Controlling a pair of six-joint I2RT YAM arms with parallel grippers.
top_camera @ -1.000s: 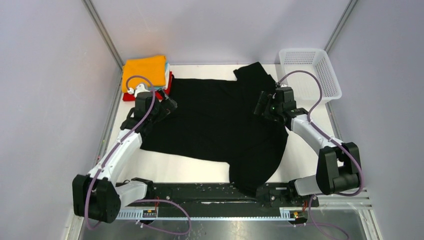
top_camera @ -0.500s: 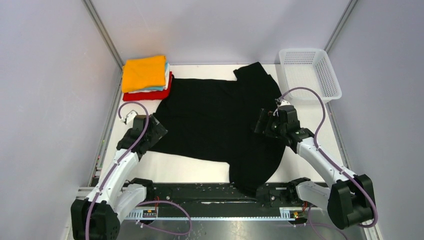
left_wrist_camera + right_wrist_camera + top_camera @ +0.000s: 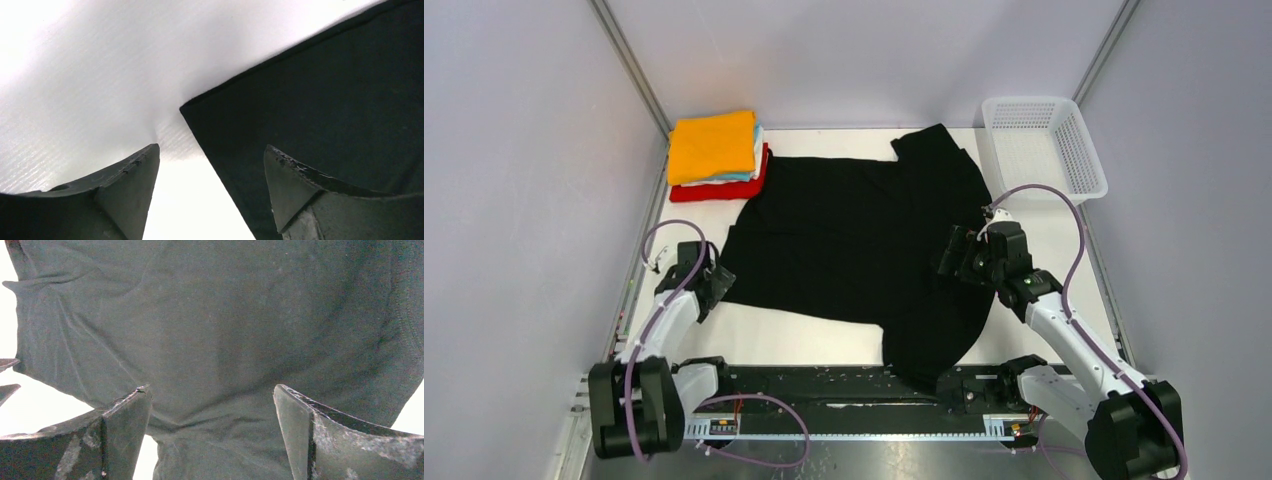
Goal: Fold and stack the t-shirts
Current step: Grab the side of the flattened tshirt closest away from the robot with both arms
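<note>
A large black t-shirt [image 3: 864,240] lies spread on the white table; one part hangs over the near edge. A stack of folded shirts sits at the back left: orange [image 3: 712,142] on top, white and light blue [image 3: 757,160] edges below, red [image 3: 724,188] at the bottom. My left gripper [image 3: 712,283] is open and empty, low over the shirt's near-left corner [image 3: 186,107], one finger over the table, one over the cloth. My right gripper [image 3: 954,252] is open and empty above the shirt's right side [image 3: 225,330].
A white mesh basket [image 3: 1044,148] stands at the back right corner. Bare white table [image 3: 774,335] shows between the shirt and the near rail, and beside the right arm. Grey walls close in left and right.
Both arms have pulled back toward the near edge. The left gripper went from near the stack to the shirt's near-left corner; the right moved nearer along the shirt's right side. The shirt looks unchanged.
</note>
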